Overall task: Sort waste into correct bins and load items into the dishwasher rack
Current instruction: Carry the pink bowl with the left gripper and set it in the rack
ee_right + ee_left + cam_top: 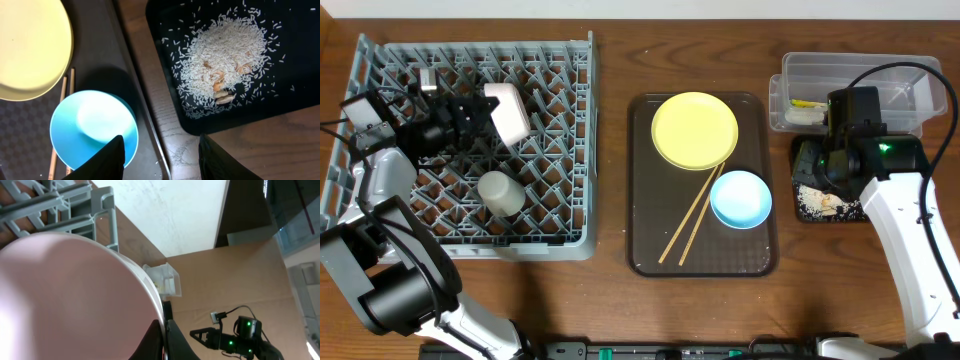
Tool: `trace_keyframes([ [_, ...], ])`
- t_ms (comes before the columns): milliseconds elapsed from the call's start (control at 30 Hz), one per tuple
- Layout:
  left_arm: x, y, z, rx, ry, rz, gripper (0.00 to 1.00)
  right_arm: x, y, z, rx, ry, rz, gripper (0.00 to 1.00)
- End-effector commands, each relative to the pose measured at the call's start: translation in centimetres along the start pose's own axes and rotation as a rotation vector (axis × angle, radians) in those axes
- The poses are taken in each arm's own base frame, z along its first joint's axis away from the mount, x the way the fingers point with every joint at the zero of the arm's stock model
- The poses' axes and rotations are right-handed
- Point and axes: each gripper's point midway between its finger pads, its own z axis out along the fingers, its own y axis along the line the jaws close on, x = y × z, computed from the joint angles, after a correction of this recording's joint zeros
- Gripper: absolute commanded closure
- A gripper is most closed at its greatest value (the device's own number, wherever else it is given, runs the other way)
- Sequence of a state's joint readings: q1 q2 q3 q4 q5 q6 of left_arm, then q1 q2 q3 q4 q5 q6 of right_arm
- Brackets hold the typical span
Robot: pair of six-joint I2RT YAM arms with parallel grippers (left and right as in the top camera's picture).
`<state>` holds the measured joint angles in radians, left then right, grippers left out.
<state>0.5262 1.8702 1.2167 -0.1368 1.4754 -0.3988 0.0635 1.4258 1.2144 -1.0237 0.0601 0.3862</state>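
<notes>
My left gripper (483, 116) is over the grey dishwasher rack (560, 60) and shut on the rim of the white bowl (508, 112). The bowl fills the left wrist view (70, 295), with the jaws (165, 337) pinching its edge. A small white cup (501, 193) stands in the rack. My right gripper (162, 160) is open and empty, hovering between the light blue bowl (92, 127) and the black tray (295, 100) holding rice scraps (225, 60). The yellow plate (694, 130), blue bowl (740, 198) and chopsticks (695, 215) lie on the brown tray. The wrapper (808, 104) is in the clear container (900, 75).
The brown serving tray (645, 240) sits mid-table between the rack and the bins. The right arm (900, 230) reaches in from the lower right over the black tray (800, 205). Bare wood shows between the rack and the brown tray.
</notes>
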Motion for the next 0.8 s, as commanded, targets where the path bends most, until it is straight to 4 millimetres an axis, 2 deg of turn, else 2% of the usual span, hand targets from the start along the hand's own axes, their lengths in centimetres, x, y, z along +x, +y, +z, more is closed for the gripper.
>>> trace_keyframes([
  [0, 0.0, 2.4, -0.1, -0.106, -0.041, -0.058, 0.94, -0.2, -0.3, -0.5, 0.0, -0.014, 0.005, 0.54],
  [133, 0.1, 3.8, -0.3, -0.178, -0.061, -0.11, 0.94, -0.1, -0.3, -0.5, 0.001, -0.01, 0.005, 0.54],
  [467, 0.9, 3.9, -0.3, -0.178, -0.045, -0.17, 0.94, -0.1, -0.3, -0.5, 0.002, -0.01, 0.004, 0.54],
  [700, 1.2, 4.5, -1.7, -0.191, -0.066, -0.247, 0.83, -0.1, -0.3, -0.5, 0.002, -0.01, -0.003, 0.54],
  [767, 1.0, 4.8, -2.4, -0.2, -0.084, -0.262, 0.76, -0.1, -0.3, -0.5, 0.002, -0.011, -0.003, 0.54],
])
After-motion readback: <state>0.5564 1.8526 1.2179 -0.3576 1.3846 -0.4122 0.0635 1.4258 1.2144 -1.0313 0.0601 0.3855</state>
